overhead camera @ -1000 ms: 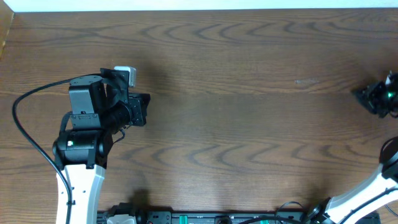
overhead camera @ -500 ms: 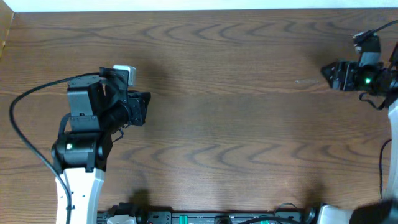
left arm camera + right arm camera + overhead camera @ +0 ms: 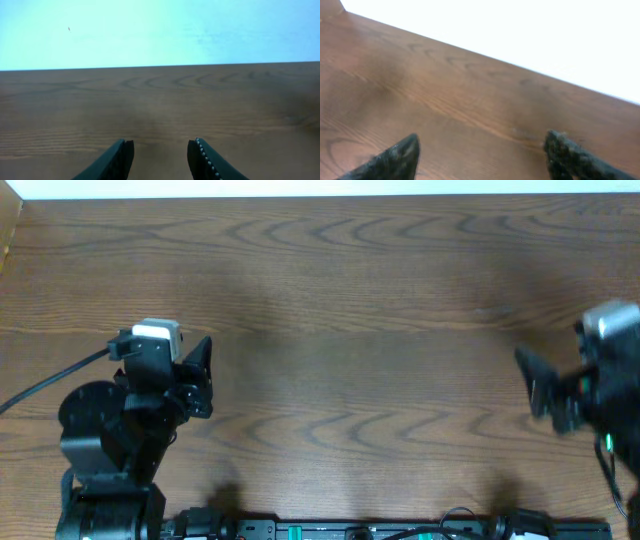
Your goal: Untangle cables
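Left hand (image 3: 203, 366) over the tabletop (image 3: 360, 300) near its left edge, fingers parted, released; right hand (image 3: 536, 385) near the right edge, blurred overhead, fingers spread wide, released.

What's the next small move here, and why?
Probably to keep drawing the right arm back. No cable to untangle shows in any view, only the robot's own wires and the table. The left gripper and right gripper are open and hold nothing, so there is nothing to grasp until cables to untangle come into view.
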Action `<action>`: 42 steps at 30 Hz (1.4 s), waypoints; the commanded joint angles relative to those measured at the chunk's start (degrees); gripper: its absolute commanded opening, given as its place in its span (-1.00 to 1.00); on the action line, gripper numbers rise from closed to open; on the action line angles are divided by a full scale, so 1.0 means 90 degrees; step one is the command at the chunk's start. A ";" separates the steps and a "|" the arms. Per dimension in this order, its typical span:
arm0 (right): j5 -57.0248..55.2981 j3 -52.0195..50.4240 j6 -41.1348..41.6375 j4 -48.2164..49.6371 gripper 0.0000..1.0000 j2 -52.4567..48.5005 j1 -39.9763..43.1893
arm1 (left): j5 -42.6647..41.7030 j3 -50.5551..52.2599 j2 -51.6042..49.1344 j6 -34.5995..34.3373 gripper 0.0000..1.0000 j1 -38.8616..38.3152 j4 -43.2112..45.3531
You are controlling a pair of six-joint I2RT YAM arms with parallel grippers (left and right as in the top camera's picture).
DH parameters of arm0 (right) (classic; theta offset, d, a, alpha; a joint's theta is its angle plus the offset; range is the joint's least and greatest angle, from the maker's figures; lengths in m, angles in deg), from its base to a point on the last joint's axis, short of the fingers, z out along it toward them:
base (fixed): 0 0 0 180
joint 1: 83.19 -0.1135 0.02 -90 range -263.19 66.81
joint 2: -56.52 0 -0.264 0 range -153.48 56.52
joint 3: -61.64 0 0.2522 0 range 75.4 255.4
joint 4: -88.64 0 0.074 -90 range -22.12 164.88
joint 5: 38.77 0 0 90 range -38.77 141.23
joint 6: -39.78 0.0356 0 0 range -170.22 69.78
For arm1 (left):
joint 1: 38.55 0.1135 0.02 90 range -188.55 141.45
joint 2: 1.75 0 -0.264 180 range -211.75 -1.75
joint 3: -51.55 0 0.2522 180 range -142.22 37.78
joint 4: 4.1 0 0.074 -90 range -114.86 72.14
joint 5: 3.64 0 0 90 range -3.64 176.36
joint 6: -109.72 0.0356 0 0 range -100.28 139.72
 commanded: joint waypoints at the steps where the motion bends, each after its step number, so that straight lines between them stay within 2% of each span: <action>1: -0.0461 0.0041 -0.0202 -0.0549 0.87 0.0935 -0.0024 | 0.0126 -0.0141 0.0240 -0.0107 -0.17 -0.0007 -0.0002; 2: -0.0505 0.0041 -0.0199 -0.0743 0.99 0.1117 -0.0024 | 0.0126 -0.0141 0.0279 -0.0109 -0.17 -0.0007 -0.0002; 10: -0.0595 0.0041 -0.0170 -0.2450 0.99 0.1991 -0.0024 | 0.0124 -0.0141 0.0330 -0.0202 -0.15 -0.0010 -0.0022; 15: -0.0437 0.0041 -0.0177 -0.2890 0.98 0.2050 -0.0027 | 0.0124 -0.0141 0.0330 -0.0199 -0.15 -0.0010 -0.0024; 22: -0.0304 0.0041 -0.0449 -0.2807 0.99 0.2671 -0.0027 | 0.0124 -0.0141 0.0330 -0.0199 -0.15 -0.0010 -0.0024; 29: -0.0005 0.0044 -0.1183 -0.2725 0.93 0.4206 -0.0027 | 0.0121 -0.0141 0.0330 -0.0202 -0.15 -0.0010 -0.0044; 32: -0.0481 0.0049 -0.1175 -0.2395 0.99 0.4988 -0.0024 | 0.0119 -0.0141 0.0330 -0.0204 -0.15 -0.0010 -0.0056; 35: -0.1464 0.0284 -0.1122 -0.2693 0.99 0.4964 -0.0002 | 0.0119 -0.0141 0.0330 -0.0228 -0.15 -0.0010 -0.0051; 39: -0.1596 0.0046 -0.1129 -0.2892 0.99 0.4947 0.0032 | 0.0119 -0.0141 0.0330 -0.0350 -0.15 -0.0010 -0.0056; 42: -0.1401 -0.0352 -0.1127 -0.2482 0.99 0.4947 0.0032 | 0.0119 -0.0141 0.0330 -0.0347 -0.14 -0.0010 -0.0053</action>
